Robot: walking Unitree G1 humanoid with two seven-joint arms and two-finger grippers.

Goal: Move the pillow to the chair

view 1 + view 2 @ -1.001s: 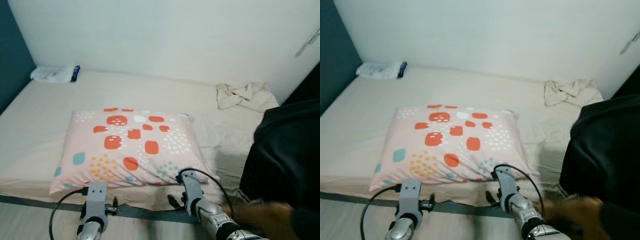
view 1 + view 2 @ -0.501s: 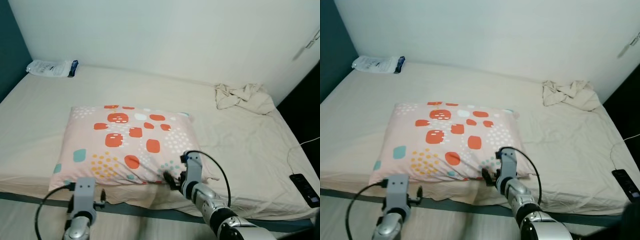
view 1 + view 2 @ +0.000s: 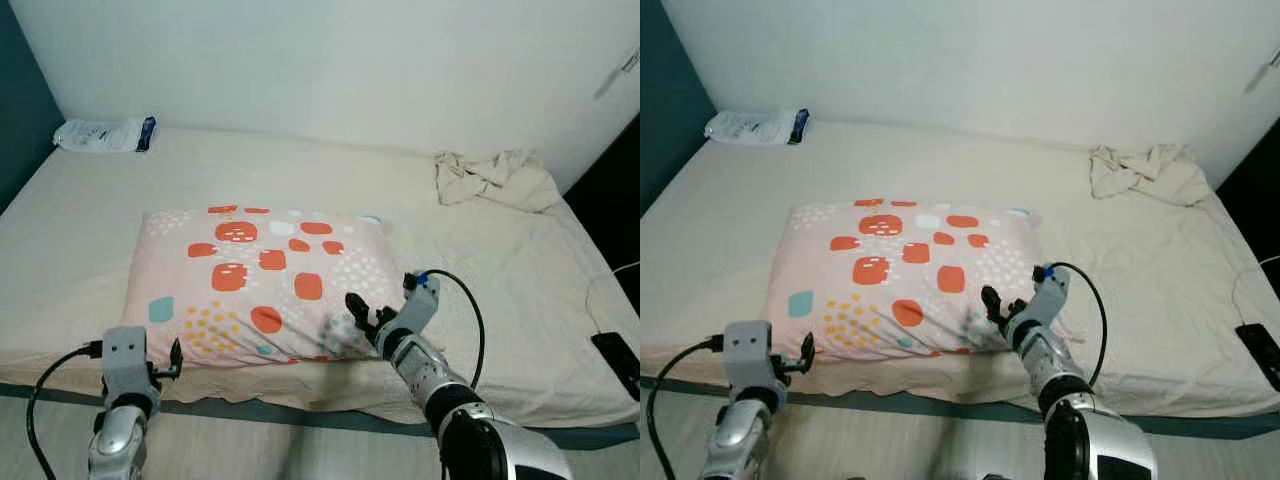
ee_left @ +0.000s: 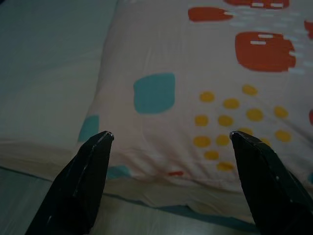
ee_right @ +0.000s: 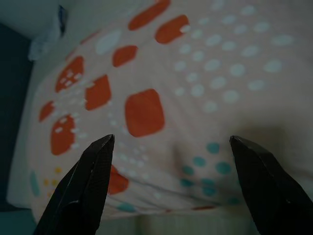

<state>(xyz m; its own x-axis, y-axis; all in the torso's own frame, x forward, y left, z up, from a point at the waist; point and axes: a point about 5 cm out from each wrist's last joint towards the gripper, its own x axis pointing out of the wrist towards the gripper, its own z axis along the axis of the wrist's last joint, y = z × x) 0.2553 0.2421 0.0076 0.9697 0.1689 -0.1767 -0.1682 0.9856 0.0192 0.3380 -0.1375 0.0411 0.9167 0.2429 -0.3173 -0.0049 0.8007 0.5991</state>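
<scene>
A pink pillow [image 3: 265,285] with orange, teal and yellow spots lies flat on the beige bed [image 3: 480,270], near its front edge. My right gripper [image 3: 362,315] is open at the pillow's near right corner, its fingers over the spotted cover; in the right wrist view the pillow [image 5: 166,98] sits between the spread fingers [image 5: 90,169]. My left gripper [image 3: 174,357] is open just in front of the pillow's near left corner, level with the mattress edge. In the left wrist view that corner [image 4: 161,112] lies ahead of the open fingers [image 4: 93,164].
A crumpled beige cloth [image 3: 492,175] lies at the bed's far right and a white plastic packet [image 3: 100,133] at the far left corner. A black device [image 3: 620,356] with a cable rests at the right edge. A white wall stands behind the bed and a dark frame [image 3: 300,412] runs below it.
The right gripper has risen from the bed's edge to the pillow's near right corner. The left arm sits higher and further left. A person in dark clothes has left the right side.
</scene>
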